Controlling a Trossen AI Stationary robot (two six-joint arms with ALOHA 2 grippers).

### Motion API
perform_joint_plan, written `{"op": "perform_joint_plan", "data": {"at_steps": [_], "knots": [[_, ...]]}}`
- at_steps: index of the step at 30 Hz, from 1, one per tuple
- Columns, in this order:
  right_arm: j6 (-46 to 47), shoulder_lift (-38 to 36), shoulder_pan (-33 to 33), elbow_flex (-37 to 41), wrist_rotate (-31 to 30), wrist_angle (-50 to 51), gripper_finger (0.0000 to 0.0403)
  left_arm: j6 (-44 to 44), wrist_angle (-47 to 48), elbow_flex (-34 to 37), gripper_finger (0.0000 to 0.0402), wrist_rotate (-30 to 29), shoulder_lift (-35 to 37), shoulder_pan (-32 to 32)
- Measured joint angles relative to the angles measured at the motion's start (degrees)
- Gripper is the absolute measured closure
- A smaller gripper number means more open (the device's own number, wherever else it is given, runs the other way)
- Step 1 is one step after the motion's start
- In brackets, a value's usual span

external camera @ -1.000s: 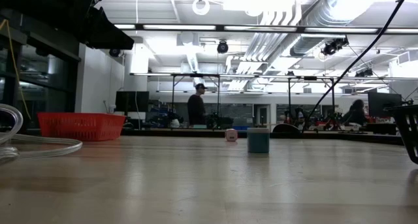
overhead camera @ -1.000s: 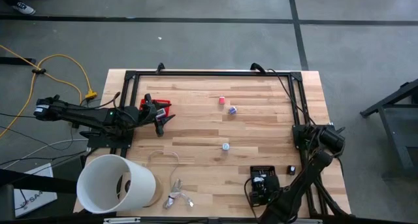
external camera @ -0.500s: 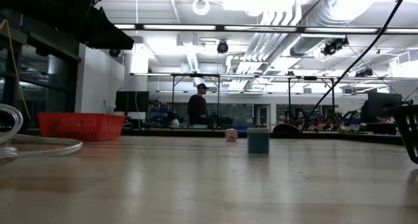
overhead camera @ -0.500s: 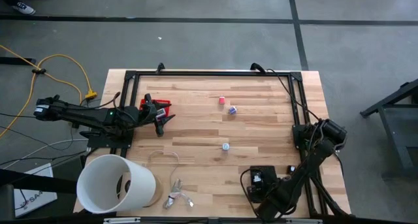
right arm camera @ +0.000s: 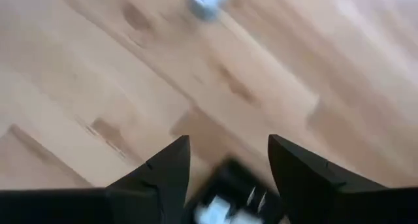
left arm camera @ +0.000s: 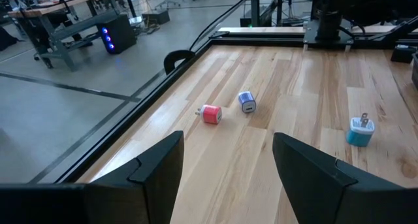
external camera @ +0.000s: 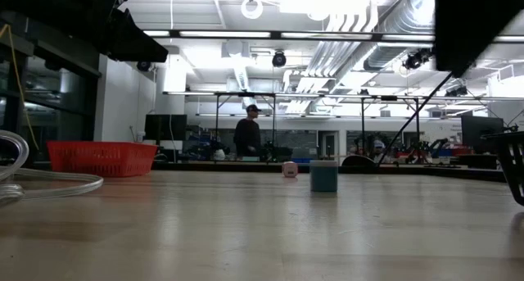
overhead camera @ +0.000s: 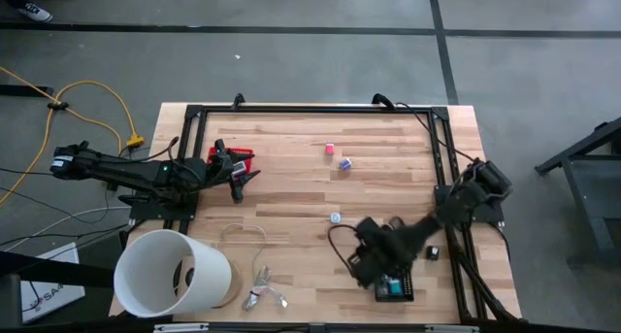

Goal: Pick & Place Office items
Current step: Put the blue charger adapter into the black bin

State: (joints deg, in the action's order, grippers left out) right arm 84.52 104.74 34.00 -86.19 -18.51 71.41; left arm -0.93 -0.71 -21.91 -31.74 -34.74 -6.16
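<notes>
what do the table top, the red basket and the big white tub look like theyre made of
Table top: wood, pale planks with visible grain and darker strips, smooth finish.
Red basket: probably plastic, thin walls in a fine open mesh.
White tub: looks like plastic, plain matte white with smooth round walls; standing upright, though paper or card can't be ruled out.

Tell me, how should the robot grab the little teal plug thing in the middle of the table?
Probably by its two flat sides, coming straight down. The teal plug stands alone on the bare table, metal prongs pointing up, so open fingers could straddle the body. The right gripper is open and nearest.
</notes>
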Motion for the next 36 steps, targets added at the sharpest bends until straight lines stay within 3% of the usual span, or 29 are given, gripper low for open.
{"op": "perform_joint_plan", "data": {"at_steps": [6, 14, 21, 30, 36], "knots": [[-23.7, -0.08, -6.0, 0.0, 0.08, -6.63, 0.021, 0.0, -0.02, 0.0, 0.0175, -0.01, 0.0, -0.01], [-30.26, -0.06, -13.15, 0.0, 7.52, -10.22, 0.021, 0.01, -0.02, 0.0, 0.0175, 0.0, 0.0, 0.0], [-47.77, -0.06, -17.0, 0.0, 8.14, -13.17, 0.021, 0.02, -0.02, 0.0, 0.0175, 0.0, 0.0, -0.01], [-60.05, -0.02, -20.11, 0.0, 8.21, -13.83, 0.021, 0.02, -0.02, 0.0, 0.0175, -0.01, 0.0, -0.01], [-62.48, -0.03, -20.25, 3.58, 8.31, -18.43, 0.021, 0.02, -0.04, 0.0, 0.0175, -0.01, 0.0, -0.01]]}}
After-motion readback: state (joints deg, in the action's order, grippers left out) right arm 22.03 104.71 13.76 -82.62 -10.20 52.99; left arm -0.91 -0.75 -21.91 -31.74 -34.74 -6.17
